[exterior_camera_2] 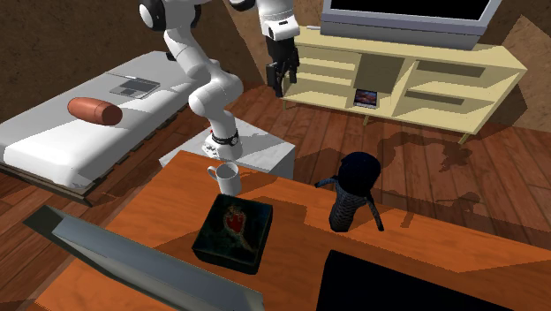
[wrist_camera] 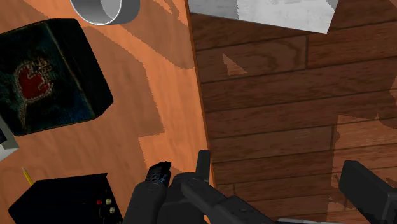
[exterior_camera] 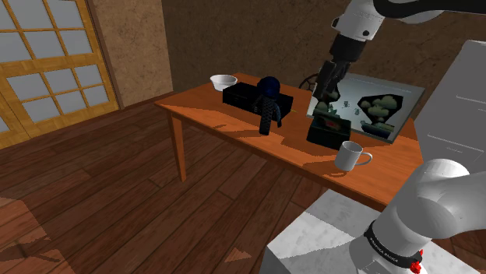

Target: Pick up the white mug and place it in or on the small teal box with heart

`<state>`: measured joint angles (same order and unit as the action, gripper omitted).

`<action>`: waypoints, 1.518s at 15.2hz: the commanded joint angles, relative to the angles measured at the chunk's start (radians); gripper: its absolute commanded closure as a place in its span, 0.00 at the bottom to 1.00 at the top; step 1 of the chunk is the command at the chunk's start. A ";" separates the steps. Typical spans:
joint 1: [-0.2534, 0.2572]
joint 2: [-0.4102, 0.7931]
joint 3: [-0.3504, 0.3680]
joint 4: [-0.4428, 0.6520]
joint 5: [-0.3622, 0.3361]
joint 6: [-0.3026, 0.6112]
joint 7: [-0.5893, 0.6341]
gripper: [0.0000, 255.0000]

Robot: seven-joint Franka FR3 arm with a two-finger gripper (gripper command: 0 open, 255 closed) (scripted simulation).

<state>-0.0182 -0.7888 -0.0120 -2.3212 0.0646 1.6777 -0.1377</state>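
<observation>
- Holding the gripper [exterior_camera: 325, 86] high up, well off to the side of the teal box [exterior_camera: 331, 128], near the table's [exterior_camera: 234, 132] edge, fingers spread wide and clasping nothing.
- Looking down past those fingers at the table edge running close by the teal box, with bare wooden floor [wrist_camera: 286, 95] beyond it.
- Showing the white mug [exterior_camera: 352, 156] standing upright on the table just beside the teal box, toward the stand [exterior_camera: 327, 233].
- Showing a dark figurine [exterior_camera: 269, 105] upright on the teal box's other side, with a black case [exterior_camera: 245, 95] and a white bowl [exterior_camera: 223, 80] farther off.
- Showing a flat picture panel [exterior_camera: 382, 105] just beside the teal box.
- Showing brown walls and a paned door [exterior_camera: 47, 62] well apart from the teal box.
</observation>
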 commanded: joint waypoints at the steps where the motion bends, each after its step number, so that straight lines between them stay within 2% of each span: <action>1: 0.000 0.000 0.000 0.000 0.000 0.000 0.000 0.00; 12: -0.121 -0.106 -0.115 -0.320 -0.126 0.190 -0.062 0.00; 23: -0.308 -0.088 -0.273 -0.555 -0.305 0.432 -0.140 0.00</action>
<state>-0.3042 -0.8903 -0.2638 -2.8562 -0.2185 2.0766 -0.2660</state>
